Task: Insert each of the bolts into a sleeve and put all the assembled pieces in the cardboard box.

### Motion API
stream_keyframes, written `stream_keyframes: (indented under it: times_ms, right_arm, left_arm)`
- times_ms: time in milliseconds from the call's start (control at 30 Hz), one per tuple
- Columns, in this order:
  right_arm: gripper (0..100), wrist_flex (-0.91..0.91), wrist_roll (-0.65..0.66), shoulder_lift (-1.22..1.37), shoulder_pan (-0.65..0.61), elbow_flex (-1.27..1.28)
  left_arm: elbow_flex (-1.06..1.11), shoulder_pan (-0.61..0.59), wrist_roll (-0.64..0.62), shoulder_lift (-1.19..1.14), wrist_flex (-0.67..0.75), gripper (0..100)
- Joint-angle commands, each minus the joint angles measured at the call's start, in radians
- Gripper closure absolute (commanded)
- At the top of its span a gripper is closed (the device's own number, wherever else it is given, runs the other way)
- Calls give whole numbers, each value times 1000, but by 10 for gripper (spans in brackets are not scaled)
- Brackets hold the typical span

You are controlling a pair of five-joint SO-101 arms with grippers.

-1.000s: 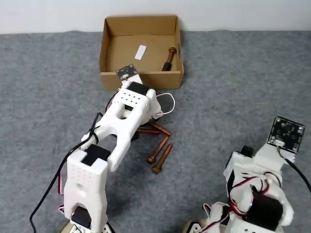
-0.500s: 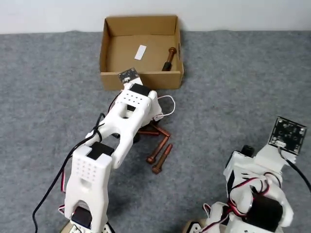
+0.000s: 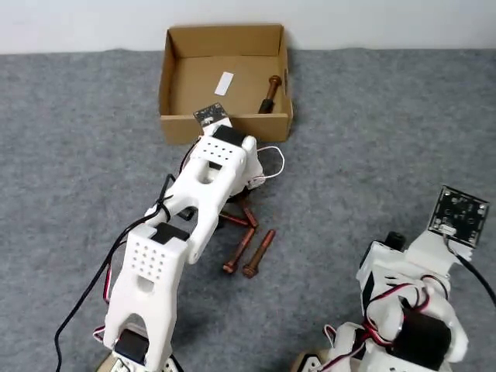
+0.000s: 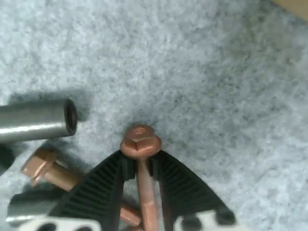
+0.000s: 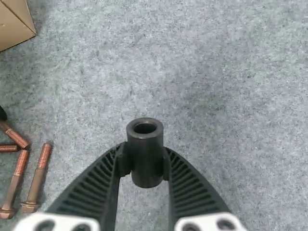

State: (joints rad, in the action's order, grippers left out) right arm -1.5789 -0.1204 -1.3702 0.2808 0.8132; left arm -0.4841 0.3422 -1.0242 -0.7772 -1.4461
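From where I stand, the white left arm (image 3: 209,178) stretches up the middle-left of the high view, toward the brown cardboard box (image 3: 167,85) at the top centre. The left end effector (image 4: 139,163) is clenched on a copper-coloured hex-head bolt (image 4: 140,144), gripping the shank just under the head. A grey metal sleeve (image 4: 36,120) lies near it on the grey carpeted bench (image 3: 372,139). One assembled bolt-and-sleeve piece (image 3: 269,94) already leans in the box's right corner. Right of the arm, at the centre of the high view, the loose copper bolts (image 3: 260,252) lie just beside one another. At the lower right, the right end effector (image 5: 143,168) grasps a dark cylindrical metal sleeve (image 5: 144,144) with its bore open.

The risk, as I judge it, is alignment. The bolt is pinched near its head, so the long shank could pivot in the grip and miss the sleeve's bore. The arm could also drag the loose bolts as it passes over them.

Compared with a second ago, the left arm has reached further toward the box, and one loose bolt has been swung with its head toward the lower left. The right arm has not moved.
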Motion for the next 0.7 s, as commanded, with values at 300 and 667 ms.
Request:
stream_keyframes:
  times_ms: [300,667]
  right_arm:
    - [991,54,18,2,-18,-20]
    - [991,13,132,-203,-137,-26]
  left_arm:
    - [-556,-23,55,34,-311,996]
    - [-351,-58,138,503,-310,997]
